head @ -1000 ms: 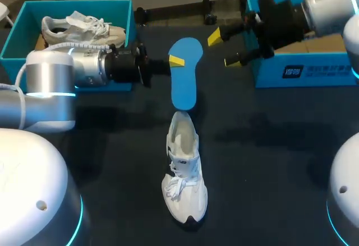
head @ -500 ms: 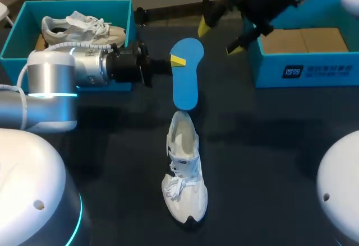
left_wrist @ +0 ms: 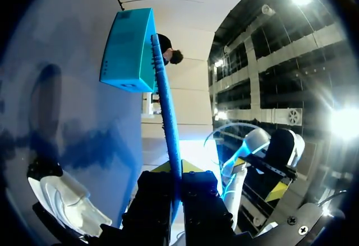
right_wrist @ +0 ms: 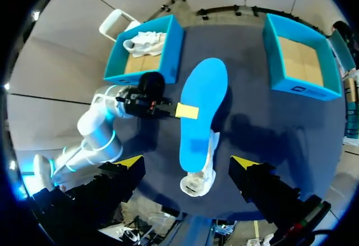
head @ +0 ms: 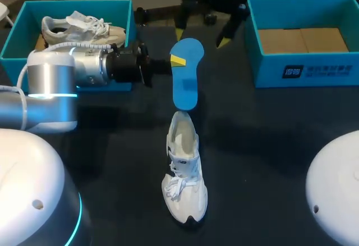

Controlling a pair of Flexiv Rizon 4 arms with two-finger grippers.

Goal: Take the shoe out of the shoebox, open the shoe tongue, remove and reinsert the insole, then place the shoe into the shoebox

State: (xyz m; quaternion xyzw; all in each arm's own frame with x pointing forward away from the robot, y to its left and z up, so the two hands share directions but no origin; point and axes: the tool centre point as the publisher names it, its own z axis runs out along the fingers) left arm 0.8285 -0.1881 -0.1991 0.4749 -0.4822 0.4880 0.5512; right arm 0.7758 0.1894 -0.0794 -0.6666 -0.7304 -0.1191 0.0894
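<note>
The left gripper (head: 175, 61) is clamped on the side edge of the blue insole (head: 185, 80), which hangs in line with the white shoe (head: 184, 173) on the table (head: 269, 145), seemingly just over its heel. The right gripper (right_wrist: 187, 162) hovers high above, 2 fingers wide apart, empty.

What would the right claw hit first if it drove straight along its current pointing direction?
Likely the blue insole, gripped by the left claw: it lies straight ahead in the right wrist view, above the white shoe. Gap unclear.
</note>
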